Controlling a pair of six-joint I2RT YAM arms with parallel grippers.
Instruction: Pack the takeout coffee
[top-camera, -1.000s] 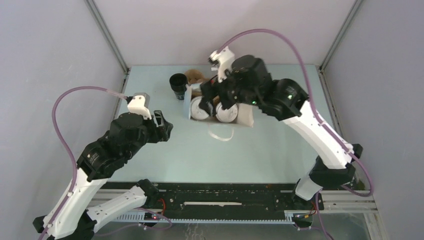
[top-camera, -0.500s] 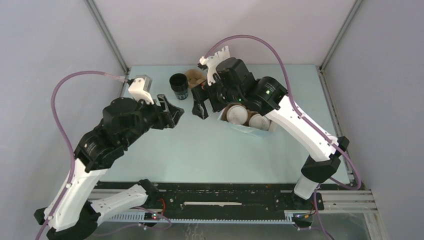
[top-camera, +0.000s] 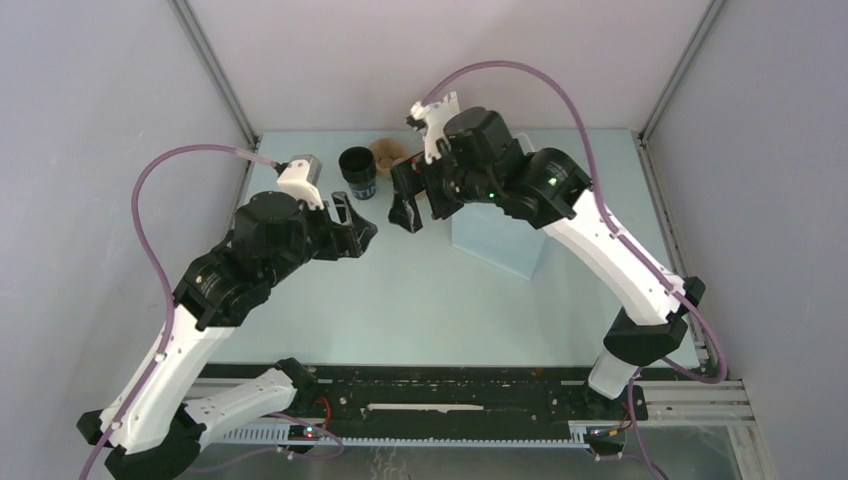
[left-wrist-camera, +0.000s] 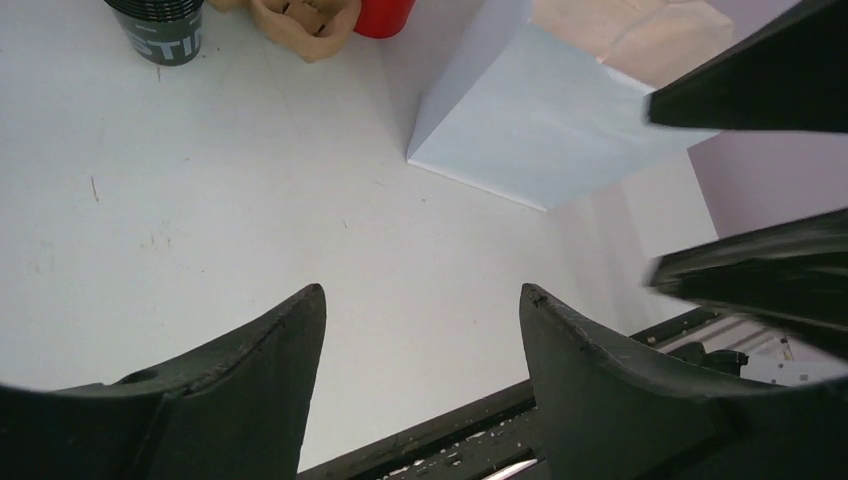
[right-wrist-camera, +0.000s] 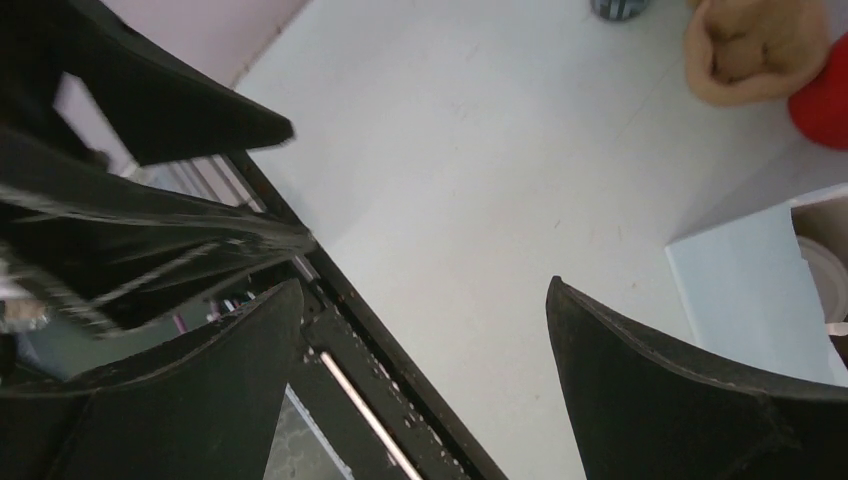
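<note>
With left tool (left-wrist-camera: 422, 295) and right tool (right-wrist-camera: 425, 285) both spread wide, gripping nothing, hovering over table (top-camera: 420, 300) at upper centre; glimpsing takeout coffee (right-wrist-camera: 818, 272) inside pale blue bag (top-camera: 495, 245), right of centre.

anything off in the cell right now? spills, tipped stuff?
Nothing stands out. No spill on the table. The black cup stands upright; the pale blue bag looks intact, with a white lid showing inside. The left hand and right hand are open and empty.
</note>
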